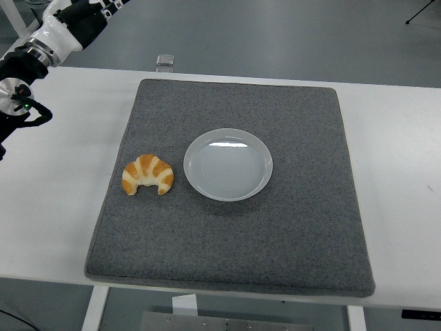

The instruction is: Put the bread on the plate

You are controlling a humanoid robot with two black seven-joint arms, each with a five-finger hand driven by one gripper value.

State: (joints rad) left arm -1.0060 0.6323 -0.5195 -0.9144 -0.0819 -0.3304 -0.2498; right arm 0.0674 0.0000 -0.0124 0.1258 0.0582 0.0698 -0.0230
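Observation:
A golden croissant (147, 174) lies on the left part of the grey mat (234, 255), just left of the plate. The white round plate (228, 164) sits near the middle of the mat and holds nothing. My left arm (41, 41) comes in at the top left corner, and its hand (21, 107) is out of view past the top edge, well away from the croissant. The hand holds nothing that I can see. My right arm is out of view.
The mat lies on a white table (62, 186) whose near edge runs along the bottom. A small clear object (164, 61) sits at the table's far edge, beyond the mat.

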